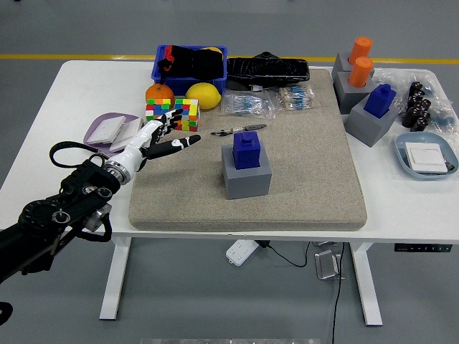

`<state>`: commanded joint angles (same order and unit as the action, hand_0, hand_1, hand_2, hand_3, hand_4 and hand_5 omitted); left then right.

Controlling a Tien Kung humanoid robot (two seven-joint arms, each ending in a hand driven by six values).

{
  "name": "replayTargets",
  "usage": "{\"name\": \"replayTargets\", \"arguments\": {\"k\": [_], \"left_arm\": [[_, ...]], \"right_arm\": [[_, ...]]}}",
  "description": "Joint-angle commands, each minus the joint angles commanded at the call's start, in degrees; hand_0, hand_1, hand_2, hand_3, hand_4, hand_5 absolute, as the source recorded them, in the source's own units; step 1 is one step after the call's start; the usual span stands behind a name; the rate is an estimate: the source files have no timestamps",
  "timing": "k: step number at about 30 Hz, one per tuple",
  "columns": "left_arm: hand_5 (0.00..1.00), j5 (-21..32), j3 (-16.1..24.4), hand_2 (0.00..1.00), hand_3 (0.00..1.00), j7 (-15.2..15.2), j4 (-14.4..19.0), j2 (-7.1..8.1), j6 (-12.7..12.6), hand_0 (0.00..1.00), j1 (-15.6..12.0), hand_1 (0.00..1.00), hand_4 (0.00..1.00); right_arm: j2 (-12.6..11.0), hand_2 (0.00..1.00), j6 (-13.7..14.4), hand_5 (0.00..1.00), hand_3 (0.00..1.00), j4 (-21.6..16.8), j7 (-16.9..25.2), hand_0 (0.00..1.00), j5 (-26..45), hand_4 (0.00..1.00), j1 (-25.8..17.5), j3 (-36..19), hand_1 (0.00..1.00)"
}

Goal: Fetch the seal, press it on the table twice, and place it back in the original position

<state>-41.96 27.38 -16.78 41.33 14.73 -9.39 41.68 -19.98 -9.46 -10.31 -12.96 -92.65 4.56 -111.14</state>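
The blue seal (247,149) stands upright in its grey block holder (247,174) on the beige mat (287,179). My left hand (163,140), white with black fingertips, is open and empty. It hovers over the mat's left edge, well to the left of the seal and apart from it. The left arm comes in from the lower left. The right arm is out of view.
Two colour cubes (172,114), a lemon (204,95), an orange (158,92) and a blue bin (189,64) lie at the back left. A purple tray (107,133) is beside my hand. More seal holders (373,111) and a blue dish (427,156) stand at the right.
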Motion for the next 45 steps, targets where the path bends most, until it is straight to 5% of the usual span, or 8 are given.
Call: {"name": "replayTargets", "arguments": {"k": [5, 12, 31, 45], "left_arm": [[0.476, 0.70, 2.85, 0.998, 0.998, 0.00, -2.40, 2.41, -0.37, 0.998, -1.14, 0.998, 0.998], [0.457, 0.73, 7.26, 0.998, 0.998, -0.37, -4.23, 3.91, -0.89, 0.998, -2.77, 0.998, 0.998], [0.437, -0.97, 15.50, 0.998, 0.998, 0.35, -5.14, 9.86, -1.24, 0.998, -5.43, 0.998, 0.998], [0.392, 0.91, 16.40, 0.998, 0.998, -2.30, -4.40, 11.14, -3.79, 0.985, -5.70, 0.998, 0.998]], "right_arm": [[0.01, 0.735, 0.03, 0.511, 0.688, 0.00, 0.01, 0.796, -0.29, 0.841, -0.12, -0.43, 0.728], [0.27, 0.735, 0.06, 0.511, 0.689, 0.00, 0.04, 0.794, -0.39, 0.841, -0.15, -0.79, 0.728], [0.05, 0.735, 0.37, 0.512, 0.688, 0.00, -0.21, 0.795, -2.33, 0.841, 0.35, -3.42, 0.728], [-0.16, 0.733, 0.99, 0.514, 0.686, 0.00, 0.00, 0.791, -2.51, 0.841, 1.03, -3.60, 0.726]]}}
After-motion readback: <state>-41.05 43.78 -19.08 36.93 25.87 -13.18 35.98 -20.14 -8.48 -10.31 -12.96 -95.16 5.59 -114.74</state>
